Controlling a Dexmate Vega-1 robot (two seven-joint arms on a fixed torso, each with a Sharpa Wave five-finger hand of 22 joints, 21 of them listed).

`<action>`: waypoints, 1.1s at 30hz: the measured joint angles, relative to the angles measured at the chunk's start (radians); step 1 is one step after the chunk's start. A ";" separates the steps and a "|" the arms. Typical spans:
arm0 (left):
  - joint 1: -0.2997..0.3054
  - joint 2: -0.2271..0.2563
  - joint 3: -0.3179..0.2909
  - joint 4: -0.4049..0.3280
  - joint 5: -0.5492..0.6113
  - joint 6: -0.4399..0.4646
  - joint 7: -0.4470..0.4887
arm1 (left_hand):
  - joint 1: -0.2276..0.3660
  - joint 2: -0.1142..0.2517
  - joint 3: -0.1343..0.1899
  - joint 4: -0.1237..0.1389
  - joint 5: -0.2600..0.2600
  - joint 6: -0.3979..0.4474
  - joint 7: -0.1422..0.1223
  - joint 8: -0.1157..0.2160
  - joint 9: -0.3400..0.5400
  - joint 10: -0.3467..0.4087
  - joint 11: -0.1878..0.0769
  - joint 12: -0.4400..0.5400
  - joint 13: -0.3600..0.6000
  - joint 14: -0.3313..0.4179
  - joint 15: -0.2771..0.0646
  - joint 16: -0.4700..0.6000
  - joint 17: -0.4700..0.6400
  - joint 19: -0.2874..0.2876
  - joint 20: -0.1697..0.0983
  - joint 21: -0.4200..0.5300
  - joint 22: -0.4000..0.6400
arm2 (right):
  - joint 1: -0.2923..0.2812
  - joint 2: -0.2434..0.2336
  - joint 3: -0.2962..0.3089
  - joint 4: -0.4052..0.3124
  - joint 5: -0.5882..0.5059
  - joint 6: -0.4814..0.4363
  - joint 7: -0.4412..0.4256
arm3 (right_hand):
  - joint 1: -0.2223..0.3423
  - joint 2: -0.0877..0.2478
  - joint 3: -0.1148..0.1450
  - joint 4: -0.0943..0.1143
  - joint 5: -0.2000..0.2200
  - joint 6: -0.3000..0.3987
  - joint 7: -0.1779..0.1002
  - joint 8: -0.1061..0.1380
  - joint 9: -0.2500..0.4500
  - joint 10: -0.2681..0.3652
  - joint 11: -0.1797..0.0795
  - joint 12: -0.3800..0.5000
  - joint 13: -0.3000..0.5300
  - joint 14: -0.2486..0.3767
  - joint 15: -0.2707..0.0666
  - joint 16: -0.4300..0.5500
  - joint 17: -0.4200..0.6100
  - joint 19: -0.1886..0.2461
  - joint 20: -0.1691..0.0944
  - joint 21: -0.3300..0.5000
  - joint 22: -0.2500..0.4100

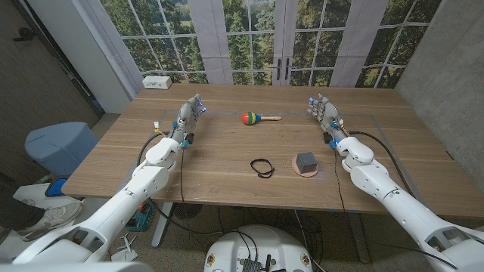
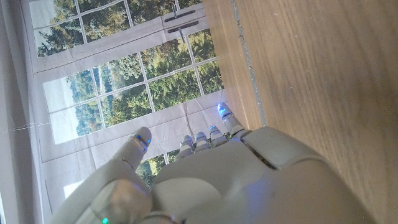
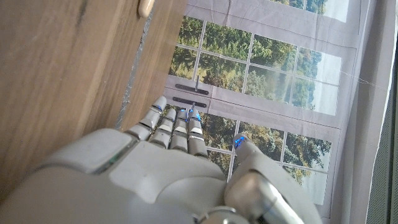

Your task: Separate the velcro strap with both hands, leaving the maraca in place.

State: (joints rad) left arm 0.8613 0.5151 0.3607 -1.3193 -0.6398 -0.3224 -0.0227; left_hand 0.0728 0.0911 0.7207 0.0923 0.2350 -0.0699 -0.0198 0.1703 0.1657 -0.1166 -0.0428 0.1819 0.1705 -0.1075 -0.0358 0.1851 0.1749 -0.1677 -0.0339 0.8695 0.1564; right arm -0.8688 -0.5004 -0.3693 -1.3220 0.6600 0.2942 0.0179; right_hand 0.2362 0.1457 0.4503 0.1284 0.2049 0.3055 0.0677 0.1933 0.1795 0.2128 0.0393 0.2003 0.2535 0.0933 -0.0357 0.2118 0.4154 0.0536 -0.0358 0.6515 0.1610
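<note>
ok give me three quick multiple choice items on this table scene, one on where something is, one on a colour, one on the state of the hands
1. Where does the black velcro strap lie?
A. just left of the grey block on its pink disc
B. touching the maraca
C. under the left hand

2. What colours is the maraca head?
A. plain white
B. red, green, yellow and blue bands
C. all black

3. What are the two hands doing?
A. both pull on the strap
B. the right hand holds the maraca
C. both are open, holding nothing

Key: 1 A, the strap loop lies beside the grey block on the pink disc, apart from it. 2 B, the head shows coloured bands. 3 C, the left hand and right hand sit far from every object.
</note>
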 measured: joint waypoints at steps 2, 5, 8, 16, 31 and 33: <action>0.006 0.000 -0.002 -0.005 0.002 -0.005 0.004 | 0.000 0.000 0.001 0.001 0.000 0.000 0.000 0.000 0.000 0.000 0.000 0.000 0.000 0.000 0.000 0.000 0.000 0.000 0.000 0.004 0.000 | -0.003 0.001 0.000 -0.002 0.003 0.001 -0.002 | 0.002 0.003 0.000 0.000 0.000 0.000 0.000 0.000 0.000 0.000 0.000 0.000 0.000 0.000 0.000 0.000 0.000 0.000 0.000 0.000 0.000; 0.013 0.001 -0.004 -0.013 0.010 -0.018 0.015 | 0.000 0.000 0.001 0.001 0.000 0.000 0.000 0.000 0.000 0.000 0.000 0.000 0.000 0.000 0.000 0.000 0.000 0.000 0.000 0.003 0.000 | -0.011 0.005 0.000 -0.003 0.007 0.001 -0.003 | 0.002 0.003 0.003 -0.003 0.000 0.000 0.000 0.000 0.000 0.000 0.000 0.000 -0.001 0.000 0.000 0.000 0.000 0.000 0.000 0.000 0.000; 0.016 0.001 -0.004 -0.016 0.018 -0.026 0.022 | 0.000 0.000 0.005 -0.003 0.000 0.000 0.000 0.000 0.000 0.000 0.000 0.000 0.000 0.000 0.000 0.000 0.000 0.000 0.000 0.004 0.000 | -0.012 0.008 0.001 -0.002 0.009 0.003 -0.004 | 0.002 0.004 0.003 -0.003 0.000 0.000 0.000 0.000 0.000 0.000 0.000 0.000 -0.003 0.000 0.000 0.000 0.000 0.000 0.000 0.000 0.000; 0.019 0.009 0.000 -0.028 0.055 -0.042 0.047 | 0.000 0.000 0.007 -0.017 0.000 0.000 0.000 0.004 0.000 0.008 -0.007 0.008 0.000 0.007 0.002 0.005 -0.003 0.000 0.000 -0.005 0.000 | -0.012 0.015 0.000 0.005 0.003 0.008 -0.019 | -0.008 0.014 0.007 -0.013 0.000 0.003 0.004 0.000 0.000 0.004 -0.004 0.000 -0.007 0.000 0.000 0.000 -0.003 0.007 0.000 -0.005 0.000; 0.038 0.058 0.029 -0.114 0.249 -0.054 0.175 | 0.010 0.010 0.012 -0.110 -0.021 0.145 -0.014 0.025 0.005 0.129 0.025 0.031 0.004 0.118 0.011 0.012 -0.005 0.081 -0.002 -0.052 0.005 | -0.038 0.023 -0.001 -0.015 -0.024 0.028 -0.069 | 0.031 0.011 0.012 -0.073 -0.008 0.032 0.011 0.000 0.000 0.038 0.020 0.008 -0.017 0.034 0.023 0.023 -0.021 0.050 0.000 -0.020 0.000; 0.041 0.068 0.033 -0.130 0.249 -0.054 0.175 | 0.011 0.011 0.011 -0.117 -0.022 0.157 -0.012 0.030 0.005 0.136 0.025 0.031 0.004 0.126 0.008 0.011 -0.005 0.081 -0.001 -0.055 0.005 | -0.049 0.021 0.001 -0.027 -0.029 0.031 -0.082 | 0.031 0.011 0.012 -0.074 -0.008 0.036 0.011 0.000 0.000 0.038 0.020 0.008 -0.017 0.034 0.023 0.023 -0.021 0.054 -0.004 -0.020 0.000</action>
State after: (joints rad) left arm 0.9025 0.5830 0.3938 -1.4488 -0.3913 -0.3764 0.1520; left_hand 0.0834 0.1016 0.7317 -0.0245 0.2134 0.0868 -0.0321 0.2004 0.1704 0.0190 -0.0183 0.2130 0.1749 0.0189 -0.0283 0.1966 0.1702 -0.0864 -0.0352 0.8147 0.1609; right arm -0.9176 -0.4792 -0.3687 -1.3492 0.6308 0.3251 -0.0637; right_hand 0.2676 0.1569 0.4627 0.0547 0.1973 0.3418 0.0788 0.1933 0.1792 0.2504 0.0589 0.2078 0.2364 0.1274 -0.0124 0.2351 0.3940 0.1074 -0.0395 0.6311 0.1607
